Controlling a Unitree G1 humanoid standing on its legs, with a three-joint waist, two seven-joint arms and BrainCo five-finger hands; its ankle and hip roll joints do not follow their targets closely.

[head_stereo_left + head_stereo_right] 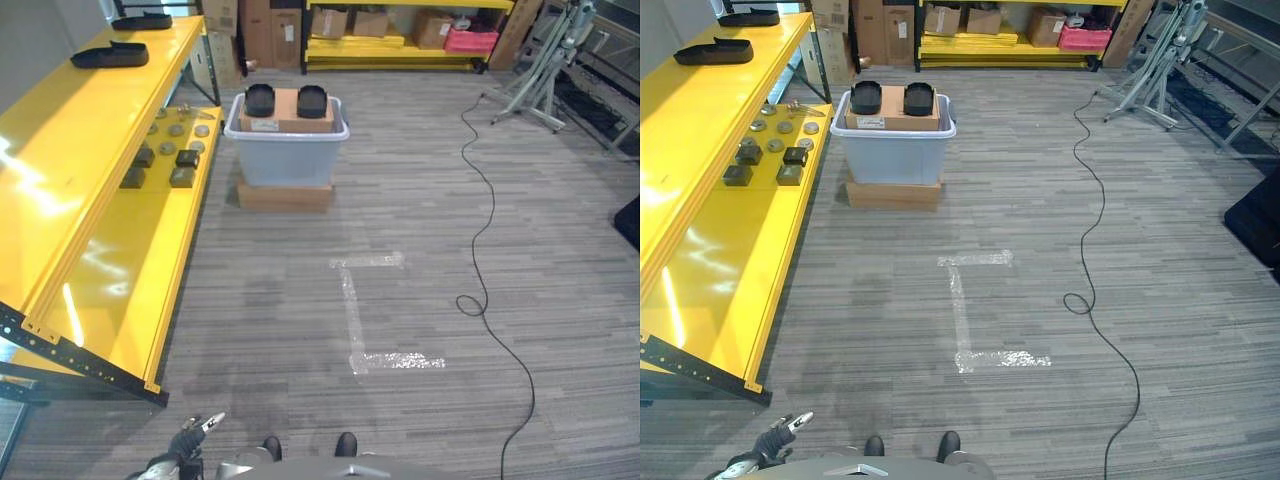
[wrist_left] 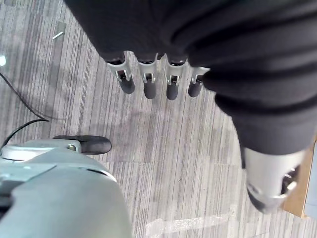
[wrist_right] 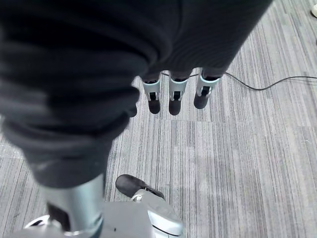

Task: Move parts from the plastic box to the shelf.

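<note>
Left eye view had the plastic box (image 1: pixel 287 150) standing far out on the grey floor (image 1: pixel 420 230), pale grey, propped on a flat cardboard base (image 1: pixel 285 196). Inside it sat a brown carton (image 1: pixel 287 112), and on top of that carton two black parts (image 1: pixel 260 100) side by side, both inside the box's rim. To the left of it all ran the yellow shelf (image 1: pixel 90 200), long and glossy. On its lower level, just left of the box, lay a cluster of small dark blocks (image 1: pixel 186 158) and a scatter of round metal pieces (image 1: pixel 176 129). Up on the top level, at the far end, two flat black trays (image 1: pixel 110 55) lay one behind the other. Nearer, in the middle of the floor, there was a mark of pale tape (image 1: pixel 352 310), bent like a bracket, and to the right of it a thin black cord (image 1: pixel 484 200) snaked away toward the far side.

The left hand (image 1: pixel 190 438) showed low at the near left edge, well apart from the box and the shelf. In its own wrist view the fingers (image 2: pixel 148 82) hung straight and loose over bare floor, gripping nothing. The right hand (image 3: pixel 171 94) was the same in its wrist view: fingers relaxed, pointing down at the floor, empty.
</note>
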